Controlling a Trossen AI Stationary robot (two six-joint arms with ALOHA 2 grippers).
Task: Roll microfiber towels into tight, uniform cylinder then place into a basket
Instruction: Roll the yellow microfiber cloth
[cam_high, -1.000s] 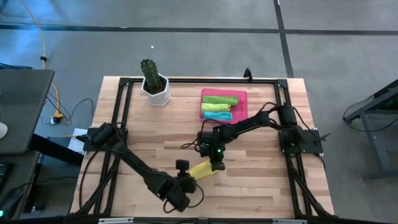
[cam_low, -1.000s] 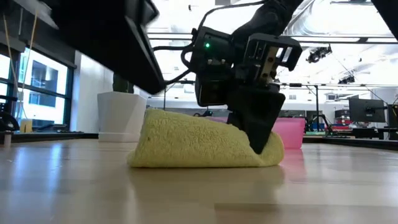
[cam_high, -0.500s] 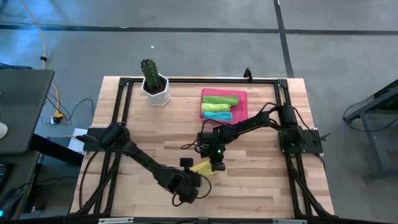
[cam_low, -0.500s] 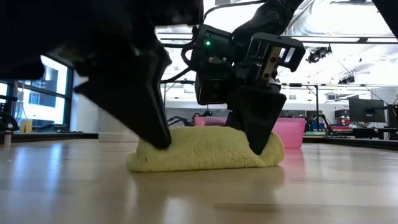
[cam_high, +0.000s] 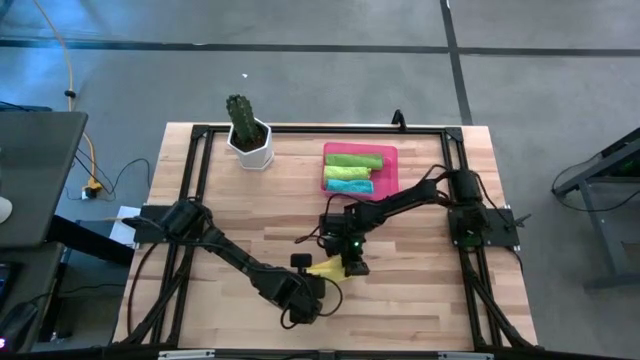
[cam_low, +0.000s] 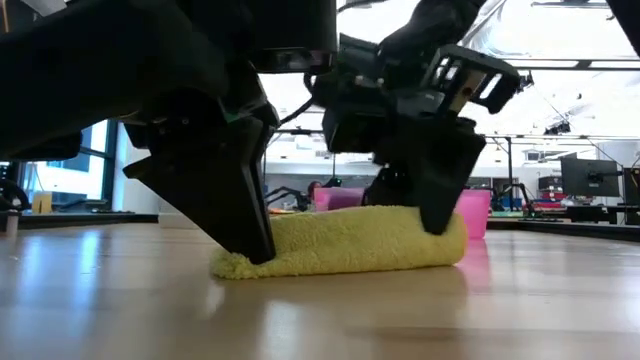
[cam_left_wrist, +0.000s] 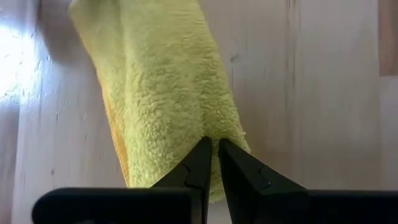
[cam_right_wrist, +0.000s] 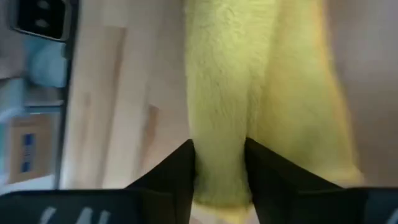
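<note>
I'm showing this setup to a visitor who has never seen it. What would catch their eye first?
Most likely the yellow towel, a soft roll lying on the wooden table near its front edge, with the left gripper pressing on one end and the right gripper on the other. Next, the pink basket toward the back, already holding a green towel, a lime green towel and a blue towel, and the cactus pot beside it.

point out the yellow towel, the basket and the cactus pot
yellow towel (cam_low: 350, 240), low view, middle of the roll
basket (cam_high: 390, 170), high view, right rim
cactus pot (cam_high: 250, 148), high view, white wall
</note>
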